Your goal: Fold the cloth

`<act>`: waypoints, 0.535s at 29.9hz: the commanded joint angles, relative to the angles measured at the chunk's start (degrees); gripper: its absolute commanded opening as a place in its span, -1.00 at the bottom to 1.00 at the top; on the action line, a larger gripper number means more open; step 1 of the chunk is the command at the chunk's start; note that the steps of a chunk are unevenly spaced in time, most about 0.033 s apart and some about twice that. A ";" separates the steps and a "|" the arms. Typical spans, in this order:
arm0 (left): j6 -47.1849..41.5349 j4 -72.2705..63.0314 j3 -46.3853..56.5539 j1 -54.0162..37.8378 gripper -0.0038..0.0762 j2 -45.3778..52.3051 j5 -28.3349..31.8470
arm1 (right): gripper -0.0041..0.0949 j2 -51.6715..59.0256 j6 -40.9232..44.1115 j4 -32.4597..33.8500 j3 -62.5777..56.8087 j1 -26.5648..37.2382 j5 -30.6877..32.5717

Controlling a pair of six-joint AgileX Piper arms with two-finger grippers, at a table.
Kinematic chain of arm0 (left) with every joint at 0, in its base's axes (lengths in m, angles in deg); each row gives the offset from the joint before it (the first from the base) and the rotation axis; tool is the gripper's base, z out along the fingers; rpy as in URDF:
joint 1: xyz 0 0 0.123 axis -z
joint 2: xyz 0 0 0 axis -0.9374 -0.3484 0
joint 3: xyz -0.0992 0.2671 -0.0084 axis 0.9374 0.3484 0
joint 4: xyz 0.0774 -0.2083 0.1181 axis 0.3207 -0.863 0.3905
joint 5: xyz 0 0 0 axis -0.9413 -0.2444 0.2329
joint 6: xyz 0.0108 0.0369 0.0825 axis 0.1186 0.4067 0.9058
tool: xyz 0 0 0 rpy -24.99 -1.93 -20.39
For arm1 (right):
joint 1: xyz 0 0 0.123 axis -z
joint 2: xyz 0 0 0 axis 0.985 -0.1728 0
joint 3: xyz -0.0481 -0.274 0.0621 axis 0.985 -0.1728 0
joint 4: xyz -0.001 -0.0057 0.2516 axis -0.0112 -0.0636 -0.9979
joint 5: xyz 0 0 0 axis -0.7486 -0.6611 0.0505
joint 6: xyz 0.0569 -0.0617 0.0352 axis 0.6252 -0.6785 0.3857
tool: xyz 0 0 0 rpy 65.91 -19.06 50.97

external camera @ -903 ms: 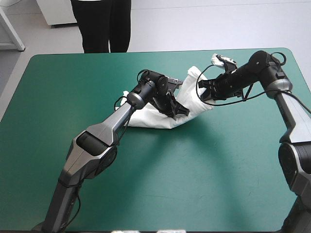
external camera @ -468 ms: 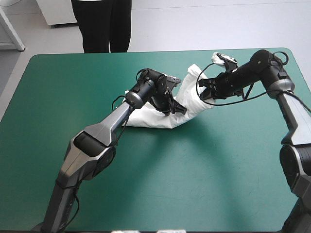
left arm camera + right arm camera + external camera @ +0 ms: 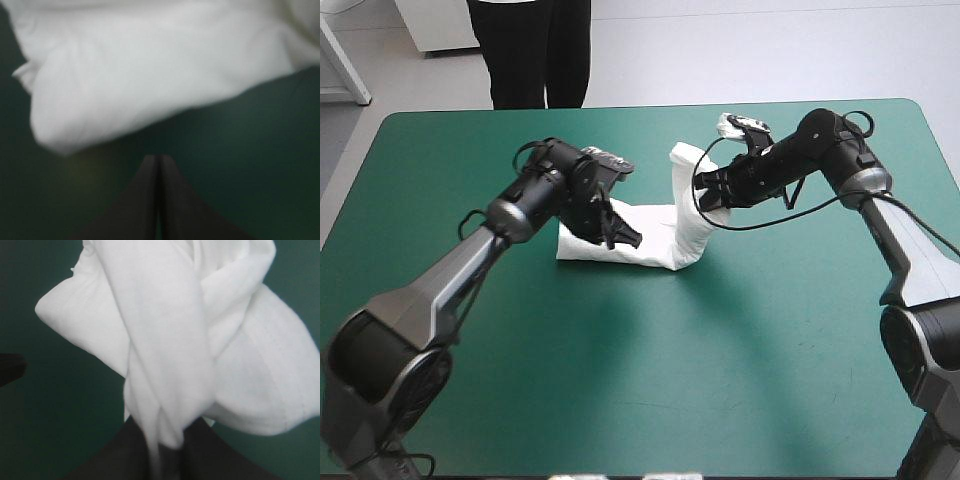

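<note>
The white T-shirt (image 3: 650, 245) lies as a narrow folded bundle near the middle of the teal-green table, toward the far side. Its right end rises in a strip (image 3: 685, 165) held up by my right gripper (image 3: 708, 195). In the right wrist view that gripper (image 3: 165, 452) is shut on the T-shirt (image 3: 165, 340), which hangs in folds ahead of the fingers. My left gripper (image 3: 623, 238) hovers at the bundle's near-left part. In the left wrist view its fingers (image 3: 159, 160) are shut in one point over the bare cover, with the T-shirt (image 3: 150, 75) just ahead and not between them.
Bare teal-green cover (image 3: 700, 380) stretches from the bundle to the table's near edge and out to both sides. A dark shape (image 3: 10, 370) shows at the side of the right wrist view, beyond the cloth.
Both arms have swung left. The right gripper carried the shirt's right end leftward, narrowing the bundle. The left gripper rose and moved left.
</note>
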 commanded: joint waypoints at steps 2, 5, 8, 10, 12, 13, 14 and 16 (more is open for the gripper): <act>-0.87 2.26 7.86 -2.41 -0.93 14.54 -2.82 | -0.94 3.62 -0.80 -2.92 3.02 -3.98 -6.00; -1.45 2.22 11.19 -3.71 -0.93 20.22 -2.82 | -0.94 3.38 -0.80 -2.52 3.85 -6.96 -10.42; -1.77 1.51 14.35 -4.18 -0.93 25.25 -2.82 | -0.94 1.12 0.89 -2.40 5.88 -9.30 -11.22; -2.85 1.23 16.58 -4.18 -0.93 28.65 -2.82 | -0.94 -0.97 1.37 -2.40 7.50 -10.61 -11.73; -3.43 0.59 18.74 -4.18 -0.93 31.48 -2.82 | -0.94 -3.60 1.46 -2.31 9.46 -11.99 -12.74; -3.43 0.45 19.60 -4.18 -0.93 32.69 -2.82 | -0.93 -4.74 1.60 -2.31 10.57 -12.62 -13.21; -3.43 0.11 20.28 -4.18 -0.93 33.49 -2.82 | -0.93 -6.29 2.09 -2.31 11.75 -13.20 -13.73; -4.10 -0.63 21.23 -4.18 -0.93 35.13 -2.82 | -0.93 -9.59 2.52 -2.42 14.16 -14.18 -13.71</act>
